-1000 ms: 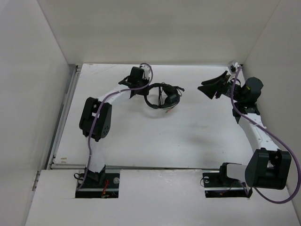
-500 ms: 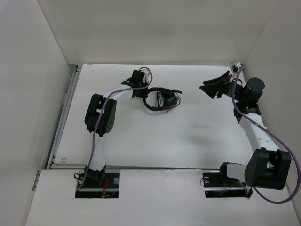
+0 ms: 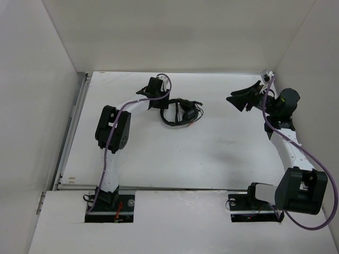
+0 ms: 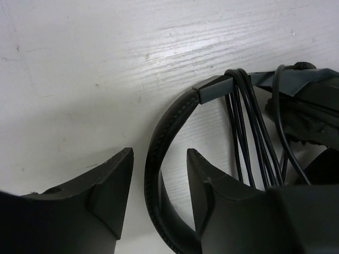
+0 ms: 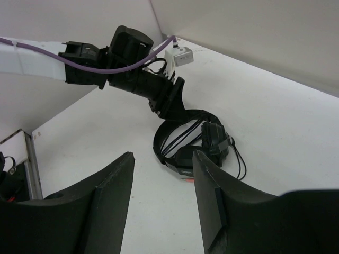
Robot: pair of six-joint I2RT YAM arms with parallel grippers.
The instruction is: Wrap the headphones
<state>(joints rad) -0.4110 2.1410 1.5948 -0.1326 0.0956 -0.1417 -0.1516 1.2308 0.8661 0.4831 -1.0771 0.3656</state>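
Note:
The black headphones [image 3: 181, 112] lie on the white table at the back centre, with the thin black cable [image 4: 246, 121] wound several times across the headband [image 4: 172, 116]. The small reddish plug [image 5: 188, 180] sticks out at the near side. My left gripper [image 3: 161, 103] is open, low on the table. In the left wrist view it [image 4: 159, 152] has one finger on each side of the headband, with gaps on both sides. My right gripper [image 3: 239, 98] is open and empty, raised off to the right. In the right wrist view it [image 5: 162, 154] looks towards the headphones [image 5: 193, 143].
White walls enclose the table on the left, back and right. A metal rail [image 3: 74, 121] runs along the table's left edge. Purple robot cables [image 3: 114, 137] trail along both arms.
The left arm's elbow has shifted up and right, and the headphones have slid slightly towards the front. The right gripper has drifted slightly to the right.

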